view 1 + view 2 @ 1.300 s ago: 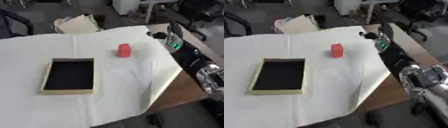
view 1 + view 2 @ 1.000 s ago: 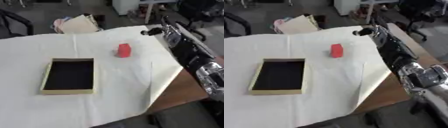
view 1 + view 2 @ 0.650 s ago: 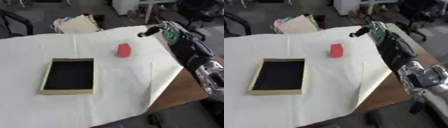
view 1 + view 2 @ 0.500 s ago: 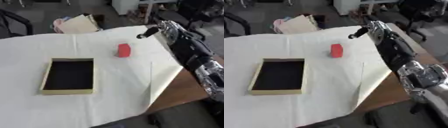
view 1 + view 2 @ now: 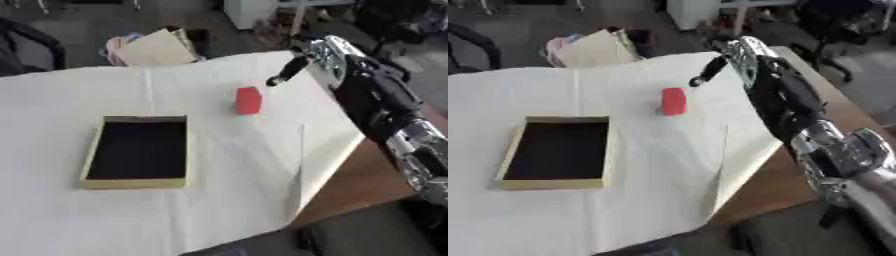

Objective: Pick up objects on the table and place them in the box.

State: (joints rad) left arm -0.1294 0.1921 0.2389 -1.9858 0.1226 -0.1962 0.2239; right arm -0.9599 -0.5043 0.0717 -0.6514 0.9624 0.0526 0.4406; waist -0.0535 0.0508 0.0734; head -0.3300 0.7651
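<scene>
Robot hand (image 5: 302,60) seemingly open near red block (image 5: 248,100)

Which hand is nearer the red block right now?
Right. The right hand hovers just up and right of the red block, not touching it. The left hand shows in neither view.

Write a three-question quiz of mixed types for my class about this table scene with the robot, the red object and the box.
1. True or false: the red block already lies inside the box.
2. Which hand is reaching toward the red block? A) left hand B) right hand
3. Fill in: the table is covered by a pale ____.

Key: 1 false, the block stands on the cloth to the right of the box, which looks empty. 2 B, with a finger pointing toward the block, not touching it. 3 cloth.
</scene>
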